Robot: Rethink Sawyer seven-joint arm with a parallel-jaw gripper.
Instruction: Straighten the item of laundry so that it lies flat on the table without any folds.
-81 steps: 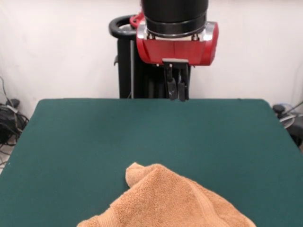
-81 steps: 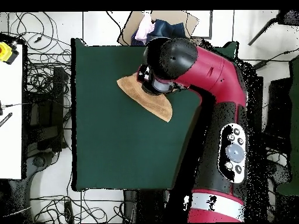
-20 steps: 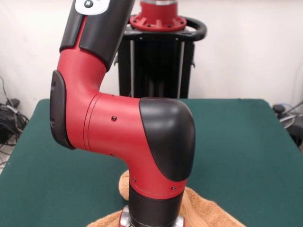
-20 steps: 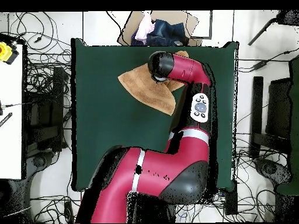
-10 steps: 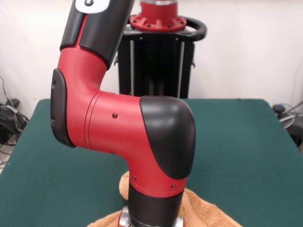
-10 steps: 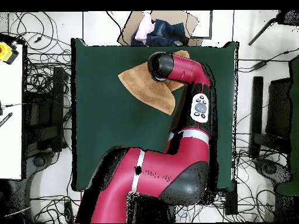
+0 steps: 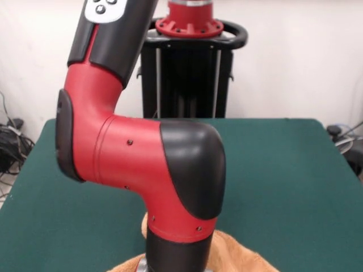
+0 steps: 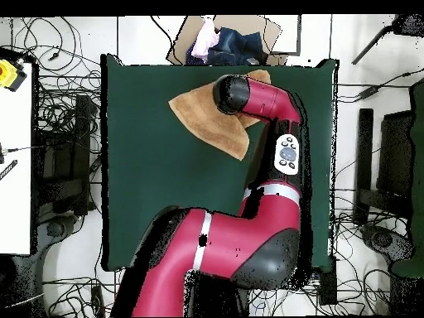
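Your fuzzy tan towel point(image 8: 207, 122) lies rumpled on the green felt table point(image 8: 157, 207); the bent red arm point(image 7: 142, 164) looms over it, hiding the gripper—finger state cannot be told.

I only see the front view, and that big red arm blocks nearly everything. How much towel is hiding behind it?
Observer: From overhead, the towel spreads well out from under the arm, a slanted four-sided sheet on the table.
Operator: Is the arm over the towel's middle?
Observer: No. The arm's end covers one side of the towel, and a small corner pokes out beyond it by the table's edge.
Operator: Anything else near there?
Observer: Just off that edge sits what looks like a cardboard box holding more cloth.
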